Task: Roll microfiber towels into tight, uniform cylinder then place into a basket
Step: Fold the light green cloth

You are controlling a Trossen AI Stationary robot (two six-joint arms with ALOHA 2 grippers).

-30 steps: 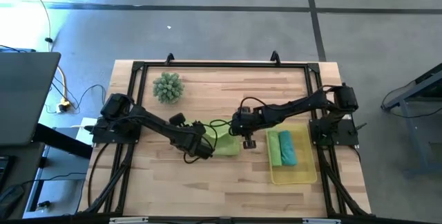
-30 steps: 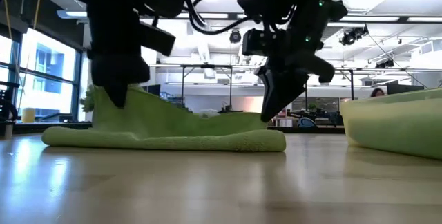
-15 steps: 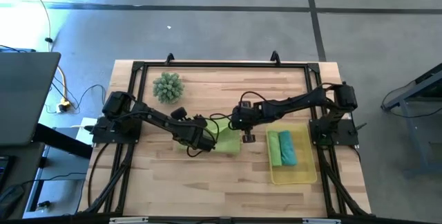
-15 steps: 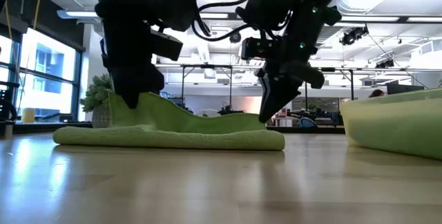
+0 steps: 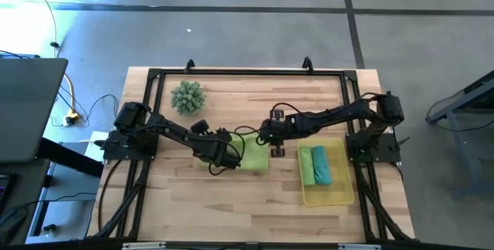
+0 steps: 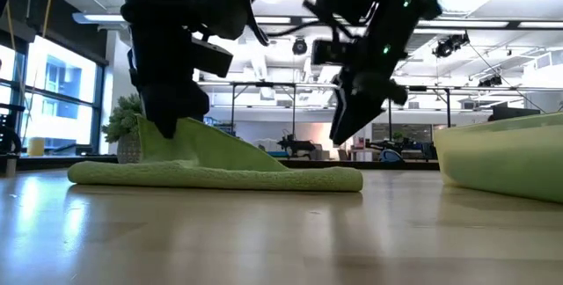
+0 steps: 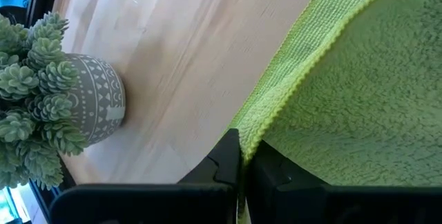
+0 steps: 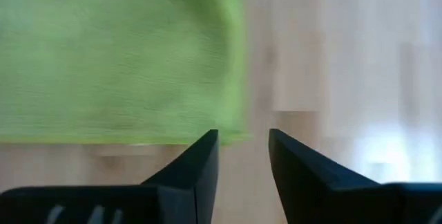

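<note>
Low view: left end effector [image 6: 167,122] is clenched on the raised edge of the lime green towel [image 6: 220,172], which lies flat on the surface [image 5: 231,196], unrolled. Right end effector [image 6: 347,131] hovers released, holding nothing. Risk: a one-sided pull drags the towel sideways, giving a loose, uneven roll. Two rolled towels [image 5: 316,165] sit in the basket [image 5: 328,196].

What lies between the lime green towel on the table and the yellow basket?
Nothing visible: bare wood separates the lime green towel from the yellow basket, which already holds two rolls. The open right gripper hangs at the towel's right edge.
</note>
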